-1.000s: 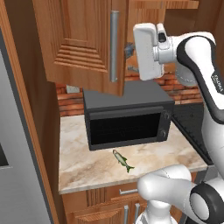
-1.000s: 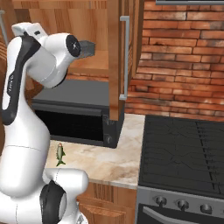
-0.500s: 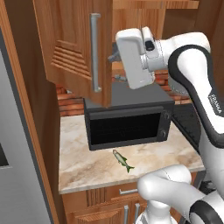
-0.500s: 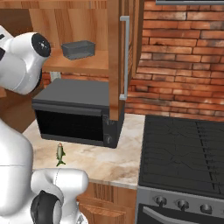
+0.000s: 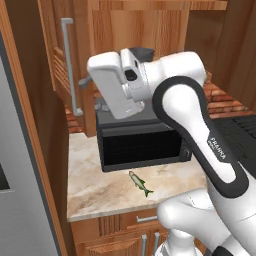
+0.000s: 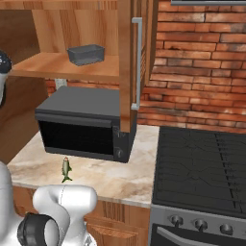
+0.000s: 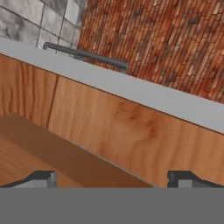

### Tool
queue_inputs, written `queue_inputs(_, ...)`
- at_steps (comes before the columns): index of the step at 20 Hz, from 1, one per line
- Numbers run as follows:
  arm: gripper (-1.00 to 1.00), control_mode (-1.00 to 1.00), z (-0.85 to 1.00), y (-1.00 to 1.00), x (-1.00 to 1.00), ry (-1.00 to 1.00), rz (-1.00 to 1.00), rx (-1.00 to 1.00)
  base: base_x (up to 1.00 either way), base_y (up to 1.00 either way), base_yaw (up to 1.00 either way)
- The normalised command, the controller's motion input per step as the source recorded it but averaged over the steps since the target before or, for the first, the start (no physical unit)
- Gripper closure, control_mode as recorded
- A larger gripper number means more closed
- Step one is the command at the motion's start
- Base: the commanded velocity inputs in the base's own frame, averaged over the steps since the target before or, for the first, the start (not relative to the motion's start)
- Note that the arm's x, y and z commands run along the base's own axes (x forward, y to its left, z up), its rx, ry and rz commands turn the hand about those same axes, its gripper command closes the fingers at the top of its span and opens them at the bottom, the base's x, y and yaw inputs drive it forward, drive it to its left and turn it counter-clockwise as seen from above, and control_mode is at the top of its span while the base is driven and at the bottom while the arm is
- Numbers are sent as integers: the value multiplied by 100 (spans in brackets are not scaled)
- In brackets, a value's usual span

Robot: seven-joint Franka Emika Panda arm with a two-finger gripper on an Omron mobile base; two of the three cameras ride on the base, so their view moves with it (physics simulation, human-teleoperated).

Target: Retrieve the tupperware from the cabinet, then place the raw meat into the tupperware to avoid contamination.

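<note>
Left base view: the white arm's hand is raised in front of the microwave (image 5: 142, 142), with the small fish (image 5: 140, 183) on the marble counter (image 5: 90, 187) just in front of the microwave. Right base view: the dark tupperware (image 6: 86, 54) sits on the open cabinet (image 6: 126, 57) shelf above the microwave. Hand view: the gripper (image 7: 113, 178) is spread wide, holding nothing, facing wood panelling

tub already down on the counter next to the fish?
No: in the right base view the tub sits on the cabinet shelf above the microwave, while the fish lies alone on the counter.
</note>
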Motion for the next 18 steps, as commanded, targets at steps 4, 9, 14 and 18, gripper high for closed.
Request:
queue_inputs(4, -100, -100, 0, 18, -31, -3, 0, -1, 0, 0, 0)
queue_inputs(9, -100, -100, 6, 0, -35, -6, 0, 0, 0, 0, 0)
queue_inputs(14, -100, -100, 14, 0, -42, -6, 0, 0, 0, 0, 0)
queue_inputs(18, -100, -100, 19, -14, -46, -7, 0, 0, 0, 0, 0)
